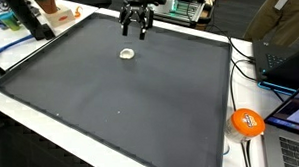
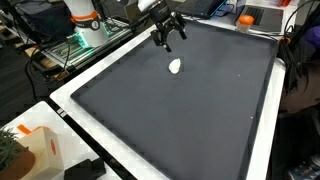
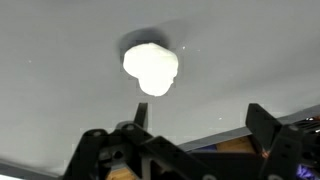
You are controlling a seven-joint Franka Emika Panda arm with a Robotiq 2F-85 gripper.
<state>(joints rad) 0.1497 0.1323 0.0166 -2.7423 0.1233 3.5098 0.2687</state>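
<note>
wrist view: open gripper hanging just short of a small white lump

wrist view is showing the gripper point(image 3: 192, 135) nearest the lens. its two dark fingers point(image 3: 100, 150) are standing wide apart with nothing between them, so it is gripping nothing. just beyond the fingers, the small white lump point(image 3: 151, 68) is lying on the dark mat point(image 3: 60, 60) and casting a soft shadow around itself. it is sitting apart from both fingers, untouched, and its exact shape is looking too blurred to tell.

in an exterior view, an orange round thing point(image 1: 247, 122) is resting nearest the camera, just off the mat's point(image 1: 120, 105) near corner, with a cable running beside it. farther in, the mat is spreading across most of the table. toward the mat's far side the lump point(image 1: 127, 53) is lying flat, looking like a small ring. the gripper point(image 1: 135, 34) is hanging just behind and above it, jaws spread and fingers pointing down.

in an exterior view, a pale box point(image 2: 35, 148) is sitting closest, off the table's near corner. the white table rim point(image 2: 93, 130) is running past it along the mat's point(image 2: 180, 120) edge. in the mat's far half the lump point(image 2: 175, 66) is lying alone. the gripper point(image 2: 167, 42) is hovering near it, apart from it, with cluttered desks showing beyond.
</note>
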